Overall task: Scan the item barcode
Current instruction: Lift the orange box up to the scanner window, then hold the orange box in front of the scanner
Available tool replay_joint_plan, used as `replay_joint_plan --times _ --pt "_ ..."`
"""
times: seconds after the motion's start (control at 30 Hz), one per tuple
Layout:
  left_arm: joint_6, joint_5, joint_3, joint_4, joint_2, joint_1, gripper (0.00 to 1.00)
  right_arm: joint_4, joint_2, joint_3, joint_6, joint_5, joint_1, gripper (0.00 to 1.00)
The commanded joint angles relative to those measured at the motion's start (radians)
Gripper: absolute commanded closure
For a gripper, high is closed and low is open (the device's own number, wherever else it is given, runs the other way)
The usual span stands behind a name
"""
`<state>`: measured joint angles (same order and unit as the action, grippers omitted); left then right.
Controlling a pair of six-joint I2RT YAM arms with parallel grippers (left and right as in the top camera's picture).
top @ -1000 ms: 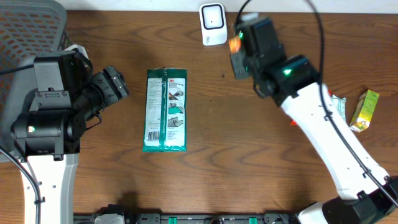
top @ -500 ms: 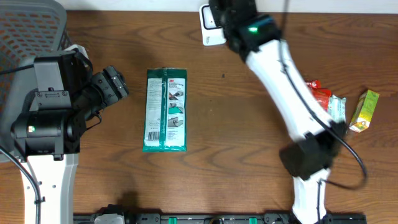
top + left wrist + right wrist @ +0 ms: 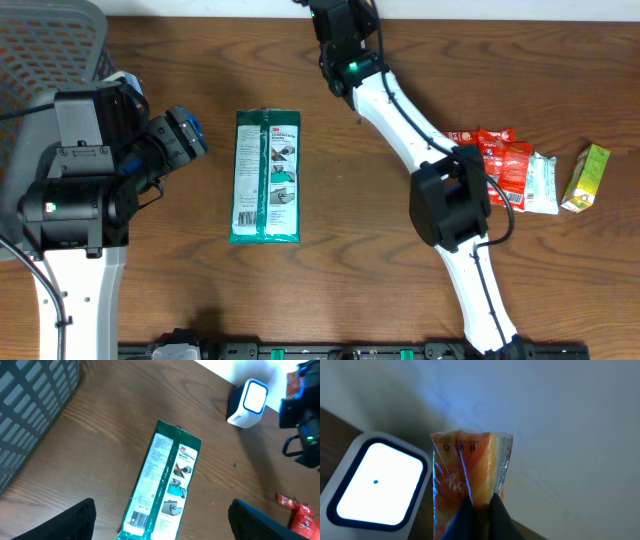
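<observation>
While your R gripper (image 3: 481, 510) pinches shut on the orange packet (image 3: 465, 485), it sits at 12 o'clock, packet just beside the lit scanner (image 3: 375, 485). L gripper (image 3: 186, 137), at 9, gapes wide w/ nothing between the jaws. Overhead hides the scanner under the arm; L wrist cam shows it. Green pack (image 3: 267, 177) lies mid-table. Basket (image 3: 40, 40) at 10: contents can't tell.

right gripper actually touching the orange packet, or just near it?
Touching. Right wrist view: the right gripper is shut on the lower end of the orange packet, wrapper pinched with no gap.
</observation>
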<state>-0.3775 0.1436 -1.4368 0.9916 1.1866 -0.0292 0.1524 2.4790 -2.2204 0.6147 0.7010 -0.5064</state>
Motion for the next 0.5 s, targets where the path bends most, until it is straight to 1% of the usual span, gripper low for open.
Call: replay_joint_plan --times 0.0,0.2,0.37,0.47 --pt "0.002 -0.003 -0.007 0.003 0.002 -0.003 0.14 -0.011 0.05 -0.01 0.114 0.035 -0.025 0.99" --pt "0.002 -0.003 -0.007 0.003 0.002 -0.003 0.14 -0.015 0.106 -0.01 0.117 0.037 -0.027 0.99" --pt "0.002 -0.003 -0.007 0.003 0.002 -0.003 0.14 -0.041 0.108 -0.01 0.118 0.063 -0.026 0.99" --pt "0.002 -0.003 -0.007 0.003 0.002 -0.003 0.14 -0.054 0.108 -0.01 0.154 0.081 -0.026 0.99"
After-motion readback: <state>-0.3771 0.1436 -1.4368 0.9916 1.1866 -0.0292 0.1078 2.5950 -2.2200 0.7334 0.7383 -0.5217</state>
